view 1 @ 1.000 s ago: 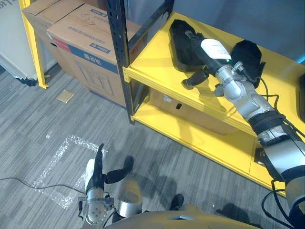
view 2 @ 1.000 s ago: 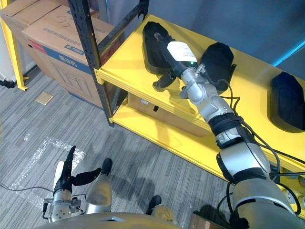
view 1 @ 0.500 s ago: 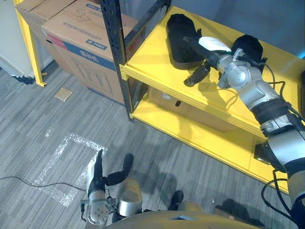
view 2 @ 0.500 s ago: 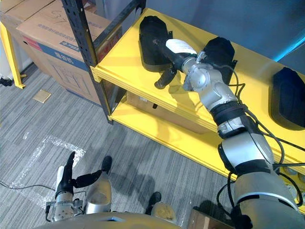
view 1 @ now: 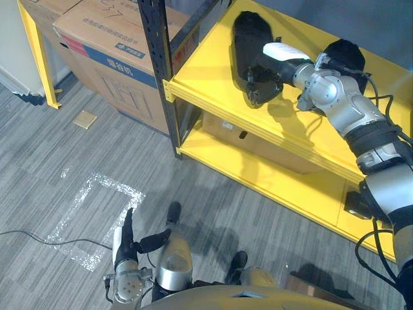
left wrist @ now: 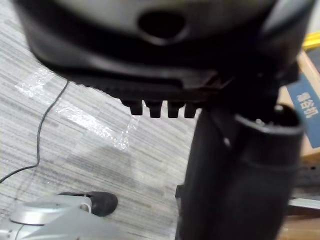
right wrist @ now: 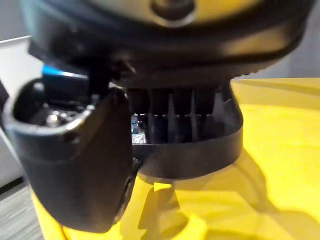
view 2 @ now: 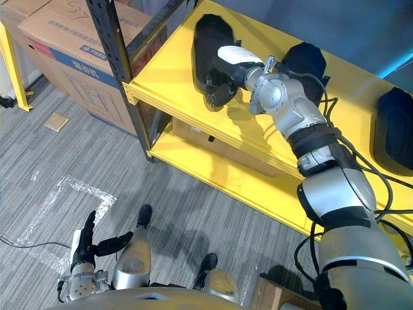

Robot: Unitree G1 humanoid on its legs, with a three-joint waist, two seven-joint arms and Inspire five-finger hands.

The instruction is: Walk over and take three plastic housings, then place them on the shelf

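**Right hand (view 1: 271,63) closed on a housing (view 1: 245,32) lying on the shelf (view 1: 206,71)**

Left hand (view 1: 126,240) is held low over the grey ribbed carpet (view 1: 58,135), with fingers straight and apart and nothing carried. Brown cardboard boxes (view 1: 110,51) are stacked beside a black perforated upright (view 1: 158,58). On the smooth yellow metal deck, the long, rounded, matte-black housing is pinched at its near end. In the right wrist view its thin curved rim (right wrist: 190,155) is seen between thumb and fingers. A second housing (view 1: 345,55), rounder and also black, lies just behind the right forearm. A third housing (view 2: 395,129) rests farther right on the same deck, well apart. All three plastic shells are thus seen on the shelf, but the task is not yet finished. The moving, placing and release of the first housing and the withdrawal of the arm appear to be left. The shells look hollow, light and rigid, with slick walls
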